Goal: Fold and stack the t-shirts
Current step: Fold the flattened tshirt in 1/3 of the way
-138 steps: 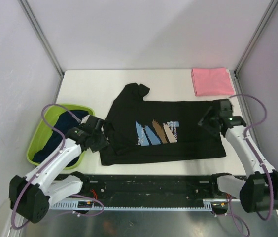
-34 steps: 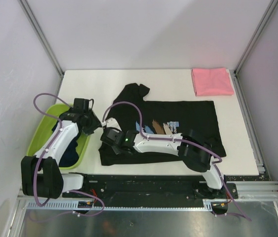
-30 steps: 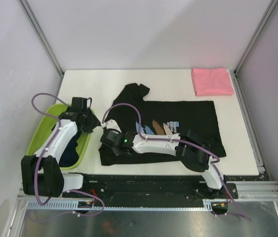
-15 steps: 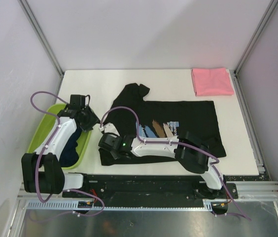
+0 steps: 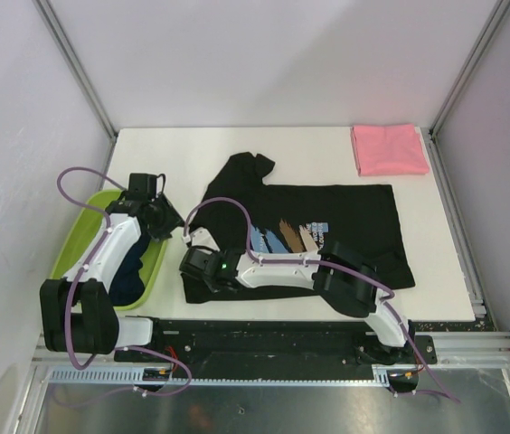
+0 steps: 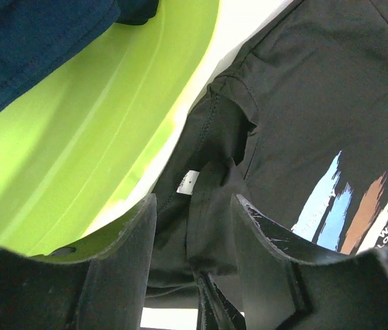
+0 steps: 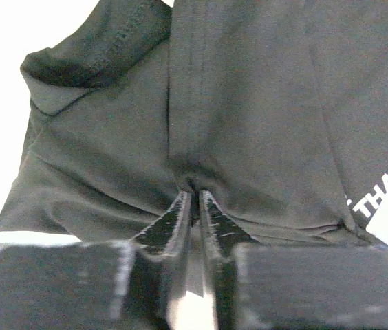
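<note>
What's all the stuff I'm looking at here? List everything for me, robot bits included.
black t-shirt: one, black with a blue, brown and white chest print, spread flat mid-table
pink t-shirt: one, pink, folded at the far right corner
navy t-shirts: count unclear, dark navy, heaped inside the basin
basin: one, lime green, at the table's left edge
table: one, white, under everything
left gripper: one, black fingers, open, above the basin's right rim and the black shirt's edge
right gripper: one, black fingers, pinched shut on a fold near the black shirt's near-left corner
</note>
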Robot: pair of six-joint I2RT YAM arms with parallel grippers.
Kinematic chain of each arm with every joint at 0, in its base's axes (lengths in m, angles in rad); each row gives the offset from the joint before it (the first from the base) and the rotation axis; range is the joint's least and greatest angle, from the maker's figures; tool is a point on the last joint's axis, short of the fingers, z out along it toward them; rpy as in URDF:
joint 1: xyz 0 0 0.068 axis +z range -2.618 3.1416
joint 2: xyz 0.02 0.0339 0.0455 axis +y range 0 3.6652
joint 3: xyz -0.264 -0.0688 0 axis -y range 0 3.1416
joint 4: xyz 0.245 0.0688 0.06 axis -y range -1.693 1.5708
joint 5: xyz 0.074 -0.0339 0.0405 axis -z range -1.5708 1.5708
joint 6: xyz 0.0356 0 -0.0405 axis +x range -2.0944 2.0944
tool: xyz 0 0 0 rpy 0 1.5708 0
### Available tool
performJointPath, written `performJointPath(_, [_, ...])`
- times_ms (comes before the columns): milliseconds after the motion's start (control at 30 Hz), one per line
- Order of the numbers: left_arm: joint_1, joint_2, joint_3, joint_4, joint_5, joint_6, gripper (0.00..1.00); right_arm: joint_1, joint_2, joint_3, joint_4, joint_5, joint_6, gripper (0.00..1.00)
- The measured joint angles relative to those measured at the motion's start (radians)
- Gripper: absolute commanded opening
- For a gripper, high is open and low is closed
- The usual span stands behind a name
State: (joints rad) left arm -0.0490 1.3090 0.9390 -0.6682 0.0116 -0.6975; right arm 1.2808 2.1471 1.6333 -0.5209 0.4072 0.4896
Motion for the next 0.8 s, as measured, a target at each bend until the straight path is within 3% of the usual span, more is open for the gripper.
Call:
performJointPath(100, [0.000,0.000,0.000,0.000,0.004,0.001,0.50,-0.007,0.000,0.002,-0.006,0.012,0.010,0.01])
performJointPath(433, [-0.013,-0.029,-0.050,0.006,0.027,0.021,0.48,-0.058,0.000,0.045,-0.034,0.045,0.010,0.00])
performJointPath(800, [-0.145,-0.064,-0.117,0.014,0.041,0.024,0.44,-0.236,0.000,0.136,-0.047,0.045,-0.041,0.00])
